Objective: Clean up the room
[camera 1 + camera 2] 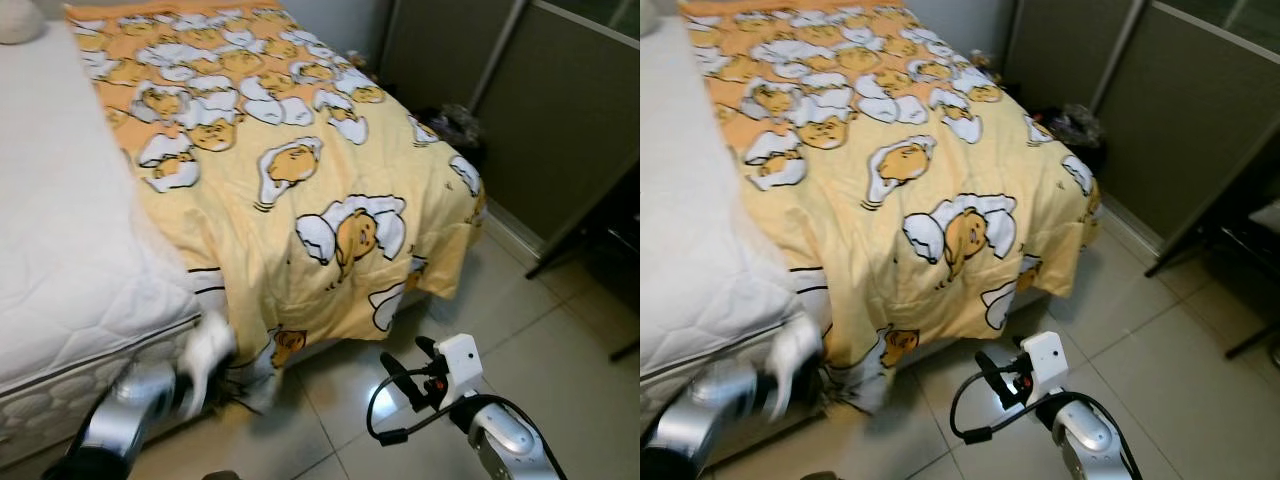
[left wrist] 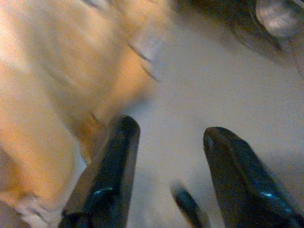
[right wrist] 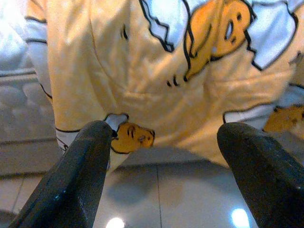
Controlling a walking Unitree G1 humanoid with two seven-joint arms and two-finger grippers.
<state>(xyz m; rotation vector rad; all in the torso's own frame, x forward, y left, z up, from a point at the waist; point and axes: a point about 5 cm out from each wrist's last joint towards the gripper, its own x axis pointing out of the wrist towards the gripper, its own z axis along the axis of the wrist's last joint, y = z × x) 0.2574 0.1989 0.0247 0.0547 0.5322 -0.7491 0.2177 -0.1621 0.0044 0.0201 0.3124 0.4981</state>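
Right gripper (image 1: 408, 372): near right, low over the floor (image 1: 560, 350), just short of the bed's foot; black fingers (image 3: 80, 180) spread wide apart, nothing between them. In its wrist view the hanging blanket edge and the shiny tiles lie ahead of the fingers.

Left gripper (image 2: 166, 180): near left, at the low corner of the bed where the blanket hangs down. Fingers (image 2: 107, 175) held apart in the wrist view, nothing between them. In the head views this arm is smeared with blur, so the fingertips are hard to make out there, and contact with the cloth cannot be told.

Blanket (image 1: 300, 170): yellow, printed with cartoon egg figures. Spread over the right part of the bed, from the far end to the near corner, hanging over the foot and the right side toward the floor. Far edge just inside the top of the frame.

Mattress (image 1: 60, 230): white, quilted, bare on the left; its near side shows a padded border.

Pillow (image 1: 20, 20): pale, far left corner, mostly cut off.

Floor: pale glossy tiles with bright reflections.

Sliding door (image 1: 560, 120): dark panels with pale frames, far right.

Dark heap (image 1: 455, 125): on the floor between bed and door, too small to identify.

Dark furniture legs (image 1: 590, 240): right edge, cut off.
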